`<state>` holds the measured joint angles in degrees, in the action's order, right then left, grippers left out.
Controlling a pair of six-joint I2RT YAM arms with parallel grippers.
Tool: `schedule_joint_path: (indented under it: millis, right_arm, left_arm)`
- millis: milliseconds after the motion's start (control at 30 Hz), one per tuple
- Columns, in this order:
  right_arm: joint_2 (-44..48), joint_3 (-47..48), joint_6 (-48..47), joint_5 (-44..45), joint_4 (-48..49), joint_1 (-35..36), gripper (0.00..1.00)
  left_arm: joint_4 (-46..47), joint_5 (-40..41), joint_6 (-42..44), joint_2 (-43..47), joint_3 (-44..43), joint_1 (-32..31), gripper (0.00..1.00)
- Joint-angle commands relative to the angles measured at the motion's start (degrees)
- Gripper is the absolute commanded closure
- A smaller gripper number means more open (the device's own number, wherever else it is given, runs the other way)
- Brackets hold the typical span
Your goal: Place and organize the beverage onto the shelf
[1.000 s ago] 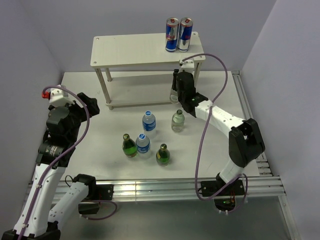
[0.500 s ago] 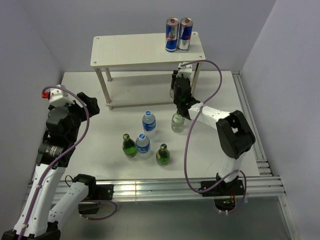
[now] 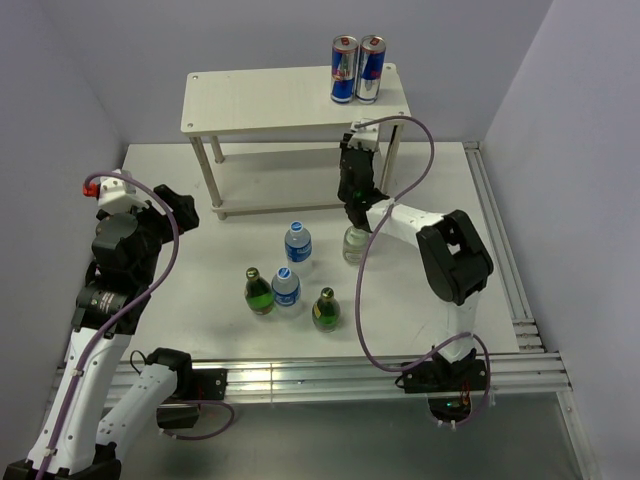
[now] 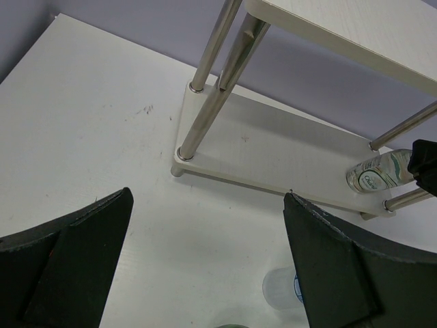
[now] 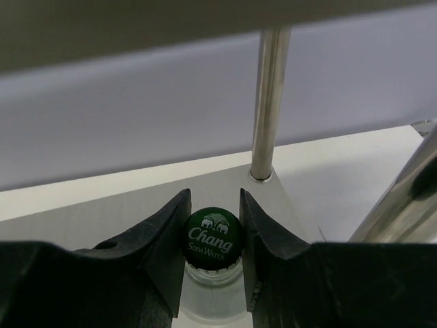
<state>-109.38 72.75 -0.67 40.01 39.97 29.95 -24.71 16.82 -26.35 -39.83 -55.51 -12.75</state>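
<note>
The right arm reaches far and low, elbow bent, wrist tucked under the top board of the shelf (image 3: 280, 100). The right gripper (image 5: 213, 217) has its fingers around the green cap of a clear bottle (image 4: 374, 174), at the right end of the lower board, near the legs. The left arm is folded up at the left, well apart. The left gripper (image 4: 208, 197) is spread wide and holds nothing.

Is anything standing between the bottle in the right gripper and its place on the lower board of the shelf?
Nothing visible does. The right gripper holds the bottle by its cap, already under the top board and over the right end of the lower board. One leg stands farther back, off to one side.
</note>
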Motion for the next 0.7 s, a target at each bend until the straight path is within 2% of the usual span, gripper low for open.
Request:
schedule_joint_path:
  millis: [0, 33, 67, 100, 133, 400, 667]
  right_arm:
    - [-0.04, 4.77, -1.44, 3.67, 5.74, -0.25, 0.77]
    - [-0.04, 4.68, -1.44, 3.93, 5.56, -0.33, 0.45]
    - [0.13, 4.51, -1.79, 3.85, 6.00, -0.34, 0.33]
    - [0.22, 4.42, -1.79, 3.85, 6.00, -0.34, 0.26]
    - [0.48, 4.59, -1.97, 4.02, 5.65, -0.25, 0.12]
    - [3.03, 3.02, -1.97, 4.64, 4.59, 0.10, 0.06]
    - [12.34, -3.05, -0.74, 8.06, 2.49, 2.47, 0.05]
  left_arm:
    - [1.59, -0.30, 0.95, 0.81, 0.31, 0.36, 0.01]
    - [1.59, -0.30, 0.95, 0.81, 0.22, 0.45, 0.01]
    - [1.59, -0.21, 0.95, 0.81, 0.22, 0.45, 0.01]
    - [1.59, -0.21, 0.86, 0.90, 0.22, 0.45, 0.01]
    - [1.59, -0.21, 0.95, 0.90, 0.31, 0.45, 0.01]
    - [1.59, -0.21, 1.04, 0.90, 0.31, 0.80, 0.01]
    - [1.86, -0.47, 0.86, 0.99, 0.49, 1.77, 0.01]
